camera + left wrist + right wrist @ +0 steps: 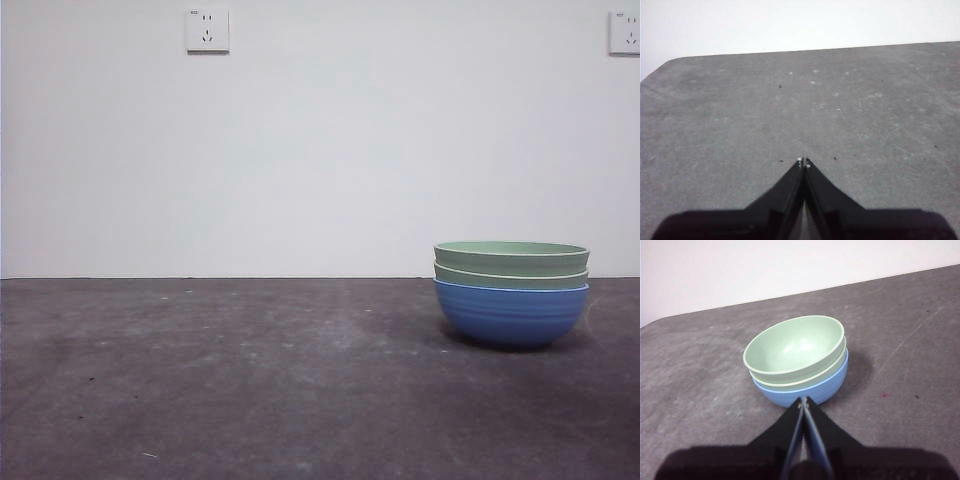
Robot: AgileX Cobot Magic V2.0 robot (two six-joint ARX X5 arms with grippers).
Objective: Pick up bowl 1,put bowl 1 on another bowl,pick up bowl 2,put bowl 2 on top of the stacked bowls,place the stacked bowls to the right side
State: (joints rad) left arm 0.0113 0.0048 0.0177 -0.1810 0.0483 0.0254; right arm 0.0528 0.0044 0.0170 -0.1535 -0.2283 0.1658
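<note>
Apparently the job is all but finished: the stacked bowls (511, 292) stand together on the right part of the table (250, 380), two pale green bowls nested in the blue bowl (511, 313). Nothing looks left to lift or move.

Just ahead of the right gripper (804, 400), the stack sits free, and that gripper's jaws are pressed together on nothing. Its wrist view alone shows the top green bowl (795, 344) is hollow and bare inside.

Elsewhere, the left gripper (803, 161) is likewise closed and empty over bare tabletop; neither arm appears in the front view.
</note>
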